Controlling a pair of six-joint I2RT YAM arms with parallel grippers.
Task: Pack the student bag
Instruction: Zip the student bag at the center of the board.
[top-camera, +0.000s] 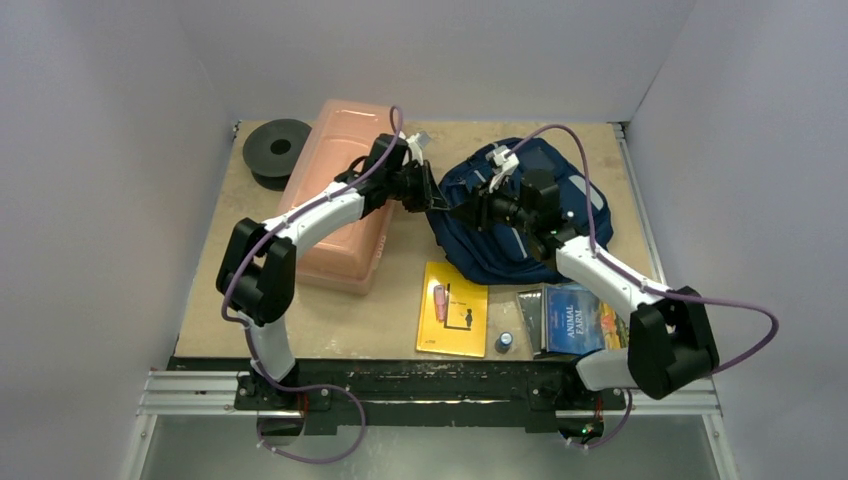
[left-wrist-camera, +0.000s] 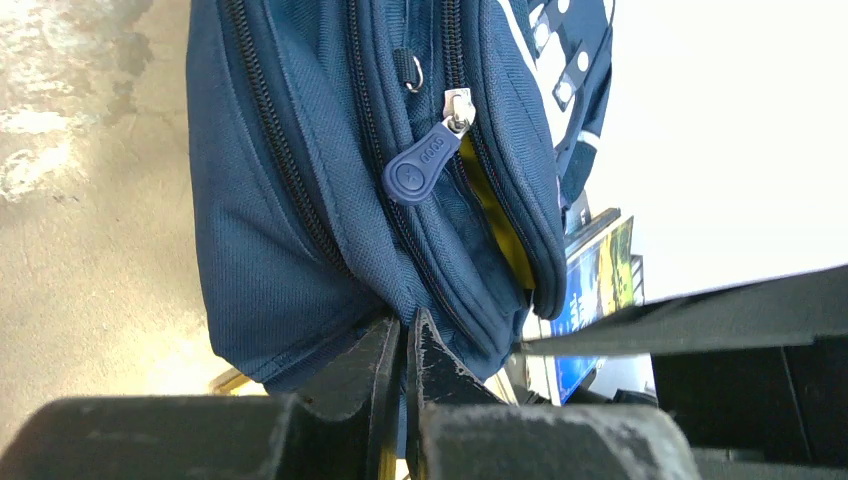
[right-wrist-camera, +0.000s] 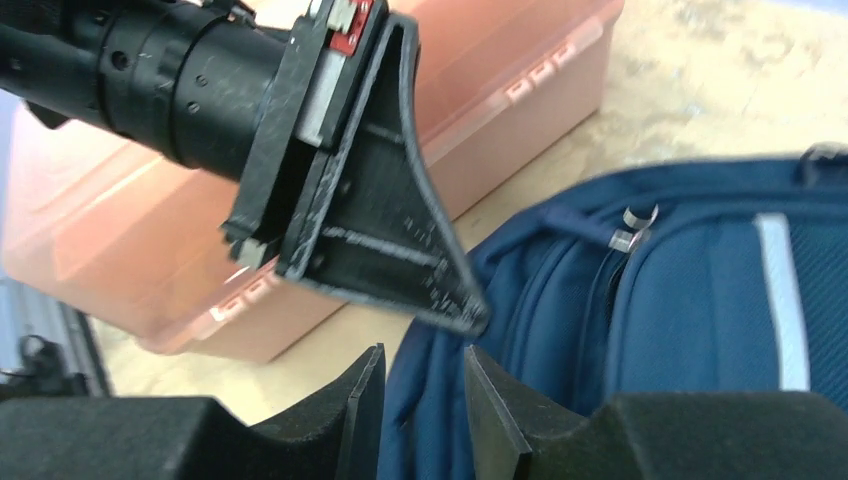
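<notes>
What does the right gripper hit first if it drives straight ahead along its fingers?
The student bag: its blue fabric lies right at the tips of the right gripper, between the parted jaws. Just past it is the left gripper, shut on the bag's edge, though depth is unclear.

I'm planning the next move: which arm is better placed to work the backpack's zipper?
Right. The right gripper stands open and unloaded at the backpack, while the left gripper is shut on its fabric edge, probably steadying it.
</notes>
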